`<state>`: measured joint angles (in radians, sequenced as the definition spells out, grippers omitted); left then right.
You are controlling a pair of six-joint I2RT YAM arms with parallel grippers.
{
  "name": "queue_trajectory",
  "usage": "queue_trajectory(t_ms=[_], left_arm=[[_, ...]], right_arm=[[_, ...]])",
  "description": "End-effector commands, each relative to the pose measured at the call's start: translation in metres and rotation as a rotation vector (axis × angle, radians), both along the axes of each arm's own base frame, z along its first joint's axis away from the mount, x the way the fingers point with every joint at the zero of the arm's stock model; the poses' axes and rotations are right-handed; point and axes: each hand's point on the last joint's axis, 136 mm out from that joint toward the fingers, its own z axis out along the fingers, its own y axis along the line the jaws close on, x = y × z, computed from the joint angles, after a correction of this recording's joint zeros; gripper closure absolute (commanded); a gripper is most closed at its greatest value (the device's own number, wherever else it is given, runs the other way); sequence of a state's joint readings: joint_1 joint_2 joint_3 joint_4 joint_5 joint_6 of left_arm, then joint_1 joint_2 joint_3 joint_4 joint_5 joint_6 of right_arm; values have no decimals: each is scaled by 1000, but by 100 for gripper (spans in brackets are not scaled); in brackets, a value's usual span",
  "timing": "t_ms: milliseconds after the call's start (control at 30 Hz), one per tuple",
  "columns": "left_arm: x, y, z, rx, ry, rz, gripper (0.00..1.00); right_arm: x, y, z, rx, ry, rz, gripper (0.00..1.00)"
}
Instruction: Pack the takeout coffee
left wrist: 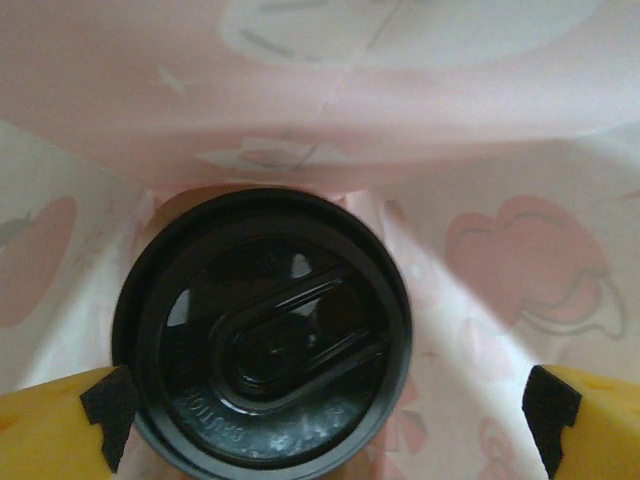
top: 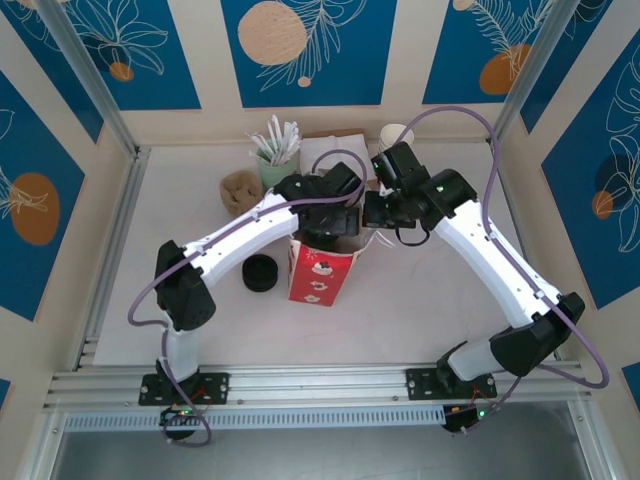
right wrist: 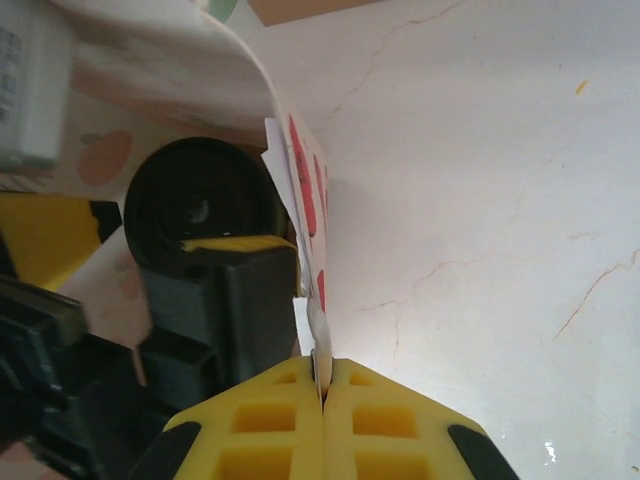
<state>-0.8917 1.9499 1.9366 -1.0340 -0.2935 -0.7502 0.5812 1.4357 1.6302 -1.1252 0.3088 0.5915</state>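
Left wrist view, looking down into the paper bag (left wrist: 480, 120): the takeout coffee (left wrist: 262, 335) stands upright inside it, black lid up and seated level, with pink-printed walls close around it. My left gripper (left wrist: 330, 408) is spread wide and grips nothing. One yellow finger lies just beside the lid's left edge, the other well apart on the right; whether the nearer pad touches the lid I cannot tell.

Right wrist view: my right gripper (right wrist: 322, 385) is pinched fully closed on the bag's rim, holding the mouth open.

Hazards, as I judge them: if I lift my left gripper off-centre, the nearer finger could catch the lid's lip and tip or unseat the cup. The thin wall could drag upward with my fingers. If I let go of the rim too soon, that wall could fold onto the lid.

Surroundings, top view: a stack of black lids (top: 260, 273) sits on the table (top: 420, 300) just left of the bag. A green cup of stirrers (top: 275, 150), a brown wad (top: 240, 190) and white cups (top: 397, 135) stand at the far side. Both my arms crowd the bag's mouth, leaving little room
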Motion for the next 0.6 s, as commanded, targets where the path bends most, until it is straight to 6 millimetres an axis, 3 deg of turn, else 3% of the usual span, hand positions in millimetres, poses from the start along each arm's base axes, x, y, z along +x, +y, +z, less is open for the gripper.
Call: queue_trajectory(t_ms=[0, 233, 400, 567], left_arm=[[0, 4, -7, 103, -16, -14, 0], [1, -14, 9, 66, -67, -68, 0], [-1, -23, 14, -14, -75, -82, 0], [-3, -32, 14, -116, -48, -100, 0]], right_arm=[[-1, -6, 2, -36, 24, -49, 100], [-1, -17, -3, -101, 51, -131, 100], [1, -12, 3, -9, 46, -152, 100], [2, -15, -4, 53, 82, -182, 100]])
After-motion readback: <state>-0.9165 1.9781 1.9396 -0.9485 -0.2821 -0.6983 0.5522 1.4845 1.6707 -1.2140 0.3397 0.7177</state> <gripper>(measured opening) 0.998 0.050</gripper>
